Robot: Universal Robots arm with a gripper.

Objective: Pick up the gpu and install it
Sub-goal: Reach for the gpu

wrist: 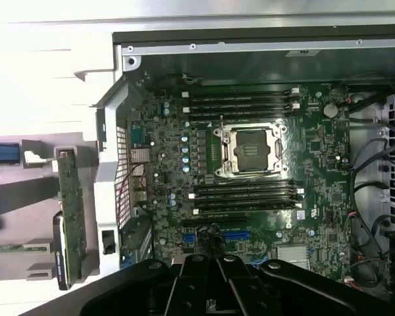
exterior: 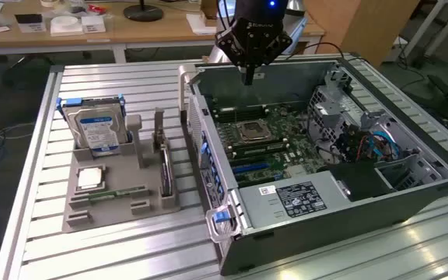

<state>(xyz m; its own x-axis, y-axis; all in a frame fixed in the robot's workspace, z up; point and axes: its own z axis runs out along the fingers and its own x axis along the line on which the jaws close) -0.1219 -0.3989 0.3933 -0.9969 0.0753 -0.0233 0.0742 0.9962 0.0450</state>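
My gripper (exterior: 248, 79), pinched together and empty, hangs over the open case (exterior: 317, 217), the gpu (exterior: 165, 172) upright at the tray's (exterior: 107, 211) case-side edge, the case label (exterior: 296, 199) unreadable.

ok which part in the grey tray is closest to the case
The gpu, the thin card standing on edge; hard drive, processor chip and memory stick sit farther off.

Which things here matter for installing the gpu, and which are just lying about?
For the job: gpu; open computer case; gripper, shut, above the case.
Lying about: hard drive; processor chip; memory stick; all in the grey holder.
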